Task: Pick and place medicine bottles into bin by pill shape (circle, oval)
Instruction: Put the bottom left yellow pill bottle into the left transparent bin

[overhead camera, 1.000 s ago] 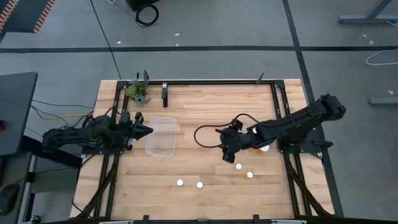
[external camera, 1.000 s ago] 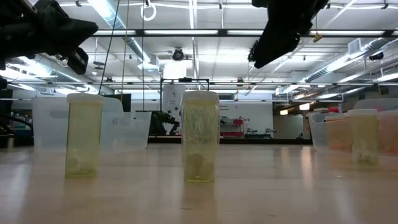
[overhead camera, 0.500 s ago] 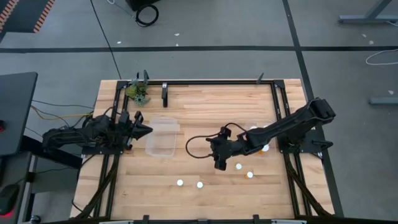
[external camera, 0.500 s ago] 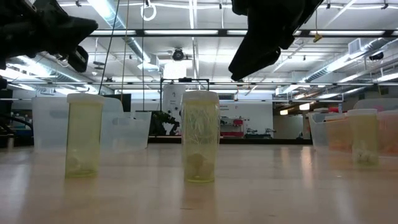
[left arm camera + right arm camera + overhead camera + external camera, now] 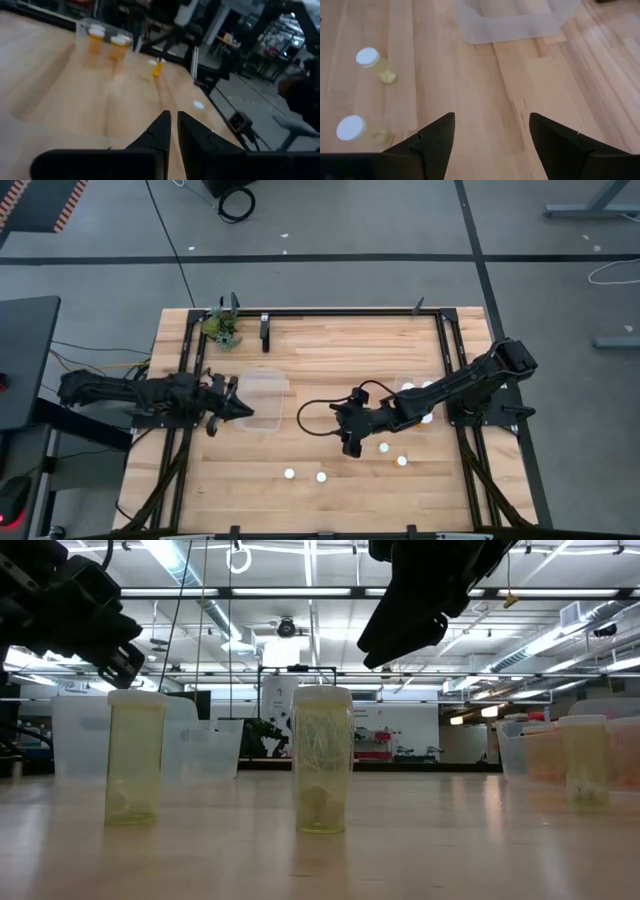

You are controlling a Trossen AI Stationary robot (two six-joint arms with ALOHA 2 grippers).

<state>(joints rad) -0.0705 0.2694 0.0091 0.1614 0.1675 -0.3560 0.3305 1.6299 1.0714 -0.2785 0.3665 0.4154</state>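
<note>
Left, my clear bin (image 5: 262, 400) looks empty; right bin (image 5: 415, 402) is half hidden by my arm. Left fingers (image 5: 161, 131) nearly together, right gripper (image 5: 492, 131) apart.

You're looking at a pale wooden table (image 5: 330, 360) with a black frame along its edges. Clear bin (image 5: 261, 400) left of centre. Second clear bin (image 5: 415, 395) on the right, partly under the arm. Four white-capped bottles stand upright toward the front: two side by side (image 5: 289, 474) (image 5: 321, 476), two more farther right (image 5: 382, 447) (image 5: 401, 461). Small green plant (image 5: 222, 328) at the far left corner.
</note>
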